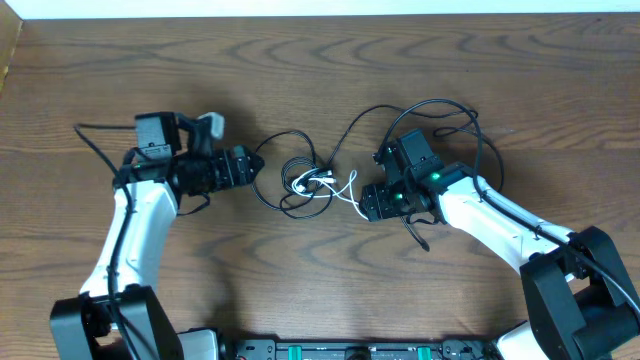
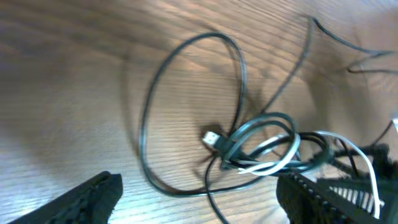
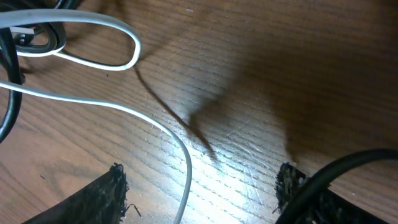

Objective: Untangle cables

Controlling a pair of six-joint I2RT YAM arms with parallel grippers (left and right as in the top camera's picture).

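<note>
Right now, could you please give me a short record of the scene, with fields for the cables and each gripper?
surface: wooden table
black cables: looped and knotted at the table's middle
white cord: wound into that knot, one strand trailing toward the right gripper
left gripper: open, beside the knot, holding nothing
right gripper: open over a white strand on the table, not gripping it

Dark brown wood-grain table [image 1: 320,60], a pale strip [image 1: 300,7] along its far edge.
</note>
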